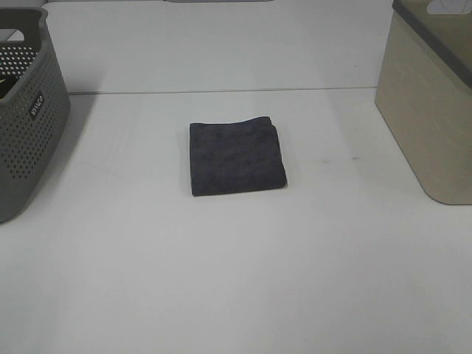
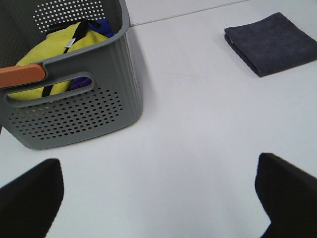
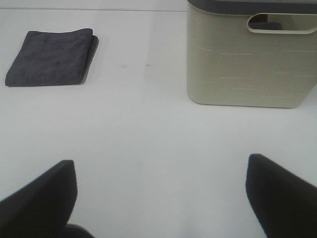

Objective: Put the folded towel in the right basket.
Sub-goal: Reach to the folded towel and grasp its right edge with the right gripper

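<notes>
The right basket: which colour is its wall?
Beige; the right basket has a dark grey rim. Right wrist view.

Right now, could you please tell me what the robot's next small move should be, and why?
I would probably reach the right gripper toward the folded towel: its jaws stand open and empty, the towel lies flat and untouched on the table, and the right basket stands on that arm's side.

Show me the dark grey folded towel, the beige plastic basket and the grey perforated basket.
dark grey folded towel [image 1: 236, 157], exterior high view, middle of its top face.
beige plastic basket [image 1: 424, 125], exterior high view, its bare side wall.
grey perforated basket [image 1: 29, 140], exterior high view, its holed wall.
</notes>
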`<action>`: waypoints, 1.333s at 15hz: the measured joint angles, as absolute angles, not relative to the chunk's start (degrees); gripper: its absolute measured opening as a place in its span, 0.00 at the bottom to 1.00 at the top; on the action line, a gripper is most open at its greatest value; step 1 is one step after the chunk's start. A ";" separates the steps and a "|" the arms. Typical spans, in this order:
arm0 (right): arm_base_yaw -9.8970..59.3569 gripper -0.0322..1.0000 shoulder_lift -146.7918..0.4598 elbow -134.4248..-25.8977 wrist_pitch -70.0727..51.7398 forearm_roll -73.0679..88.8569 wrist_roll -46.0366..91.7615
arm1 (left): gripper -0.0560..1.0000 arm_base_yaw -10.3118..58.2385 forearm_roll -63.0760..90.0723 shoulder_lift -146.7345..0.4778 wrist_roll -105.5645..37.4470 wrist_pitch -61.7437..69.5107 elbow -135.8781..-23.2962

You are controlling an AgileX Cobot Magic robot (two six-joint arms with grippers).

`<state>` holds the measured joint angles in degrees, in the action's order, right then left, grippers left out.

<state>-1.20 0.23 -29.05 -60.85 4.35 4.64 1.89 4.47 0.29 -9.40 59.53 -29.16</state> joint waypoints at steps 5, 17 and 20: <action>-1.20 0.86 0.23 -29.05 -60.85 4.35 4.64 | 0.99 1.89 4.47 0.29 -9.40 59.53 -29.16; -1.20 0.84 -14.04 -33.35 -52.20 6.99 1.78 | 0.99 1.89 4.47 0.29 -9.40 59.53 -29.16; -1.20 0.84 -26.18 -38.04 -48.07 9.97 2.12 | 0.99 1.89 4.47 0.29 -9.40 59.53 -29.16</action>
